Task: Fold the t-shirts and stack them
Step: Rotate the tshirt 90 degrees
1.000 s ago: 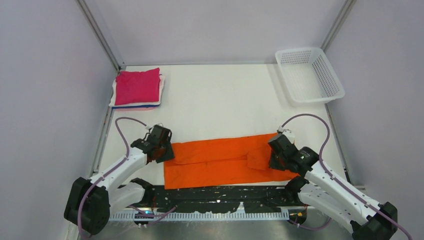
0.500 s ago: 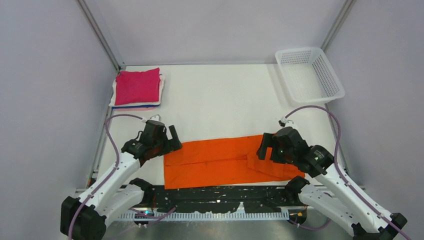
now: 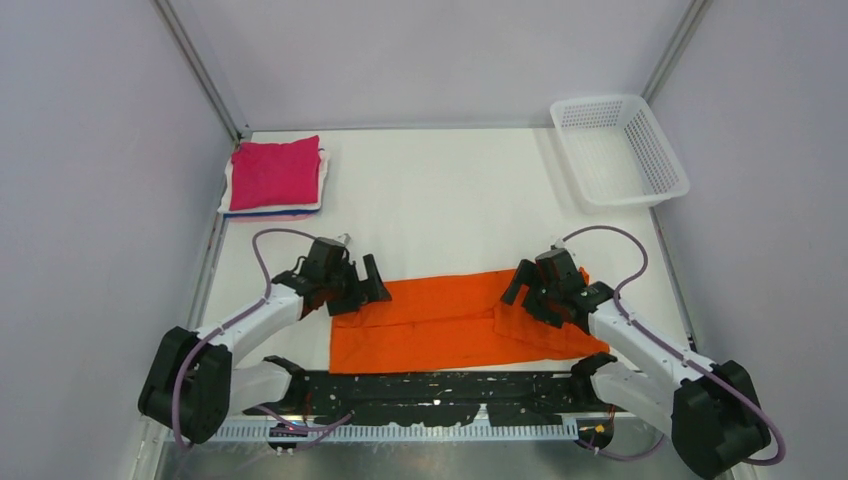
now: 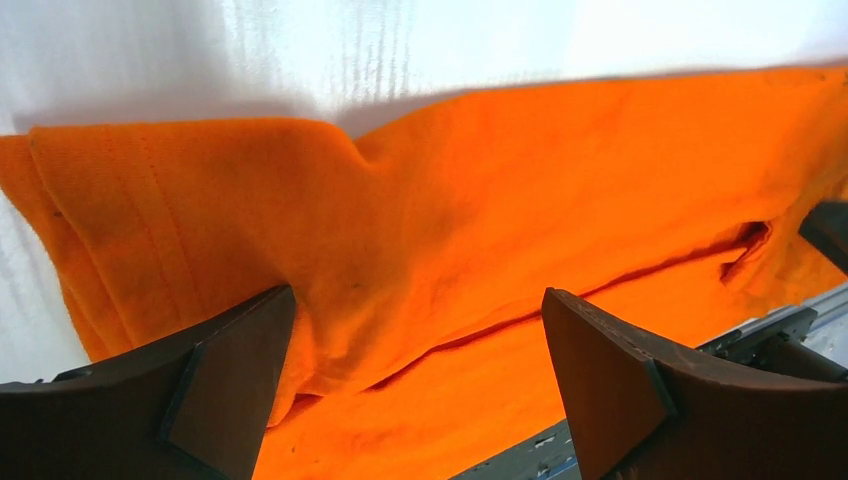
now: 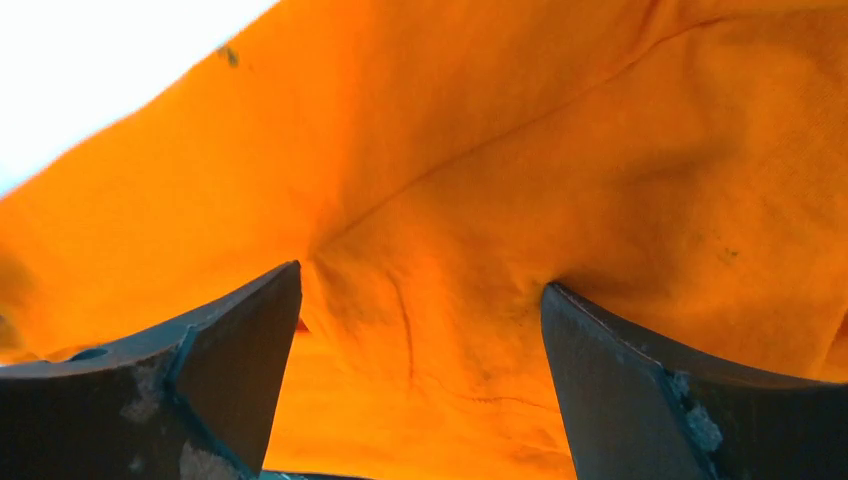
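Over orange t-shirt [image 3: 450, 320]: both pincers [image 4: 416, 293] [image 5: 421, 277] spread, perhaps touching.

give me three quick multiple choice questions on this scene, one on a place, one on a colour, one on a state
1. Where is the basket? A far right corner; B far left corner; C between the arms.
2. What colour tops the folded stack? A blue; B pink; C green.
3. How are the jaws of the left gripper and right gripper? A both open; B both shut; C only the left open.
Answers: 1 A, it sits by the far right wall. 2 B, a pink shirt lies on top. 3 A, each wrist view shows spread fingers over the orange shirt.
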Controlling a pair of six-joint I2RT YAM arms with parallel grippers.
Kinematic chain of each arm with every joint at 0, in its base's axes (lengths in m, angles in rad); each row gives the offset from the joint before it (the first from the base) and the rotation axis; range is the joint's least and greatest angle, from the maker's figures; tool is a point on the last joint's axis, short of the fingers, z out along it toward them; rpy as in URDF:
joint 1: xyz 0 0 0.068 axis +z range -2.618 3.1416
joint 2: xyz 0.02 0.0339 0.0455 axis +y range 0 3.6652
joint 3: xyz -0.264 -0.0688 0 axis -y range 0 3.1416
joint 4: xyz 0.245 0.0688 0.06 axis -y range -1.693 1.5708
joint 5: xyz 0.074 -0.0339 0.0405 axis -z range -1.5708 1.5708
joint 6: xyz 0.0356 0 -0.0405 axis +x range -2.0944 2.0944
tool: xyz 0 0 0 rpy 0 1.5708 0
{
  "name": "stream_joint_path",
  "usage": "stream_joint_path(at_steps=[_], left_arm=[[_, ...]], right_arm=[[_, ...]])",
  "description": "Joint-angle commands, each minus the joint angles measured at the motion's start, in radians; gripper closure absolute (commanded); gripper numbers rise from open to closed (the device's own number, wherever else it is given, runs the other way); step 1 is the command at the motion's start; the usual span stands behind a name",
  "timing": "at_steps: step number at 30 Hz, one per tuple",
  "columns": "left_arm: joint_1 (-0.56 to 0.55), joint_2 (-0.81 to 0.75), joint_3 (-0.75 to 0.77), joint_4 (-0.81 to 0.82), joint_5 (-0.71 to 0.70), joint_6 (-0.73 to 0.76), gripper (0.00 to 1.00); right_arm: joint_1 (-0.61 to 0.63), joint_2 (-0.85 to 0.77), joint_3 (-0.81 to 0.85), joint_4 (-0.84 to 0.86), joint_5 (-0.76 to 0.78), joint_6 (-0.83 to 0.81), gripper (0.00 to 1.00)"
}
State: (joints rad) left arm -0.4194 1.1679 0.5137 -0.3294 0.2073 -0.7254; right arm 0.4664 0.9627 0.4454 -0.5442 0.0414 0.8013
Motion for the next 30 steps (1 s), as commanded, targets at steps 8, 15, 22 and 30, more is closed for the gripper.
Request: stream_joint_path(at_steps=[8, 15, 22, 30], left_arm=[[-0.007, 0.002, -0.102, 0.122, 0.059, -0.034, 0.0], [-0.03, -0.047, -0.125, 0.142, 0.039, -0.086, 0.0], [-0.184, -0.104, -0.218, 0.306, -0.048, -0.259, 0.0], [-0.35, -0.091, -0.249, 0.403, -0.098, -0.405, 0.0]], right_arm=[[-0.166, 0.452, 0.098, 0.522, 0.031, 0.003, 0.05], [-0.206, 0.862, 0.538, 0.437, -0.084, -0.122, 0.05], [-0.197, 1.097, 0.912, 0.34, -0.162, -0.159, 0.05], [-0.174, 1.384, 1.356, 0.072, -0.204, -0.208, 0.05]])
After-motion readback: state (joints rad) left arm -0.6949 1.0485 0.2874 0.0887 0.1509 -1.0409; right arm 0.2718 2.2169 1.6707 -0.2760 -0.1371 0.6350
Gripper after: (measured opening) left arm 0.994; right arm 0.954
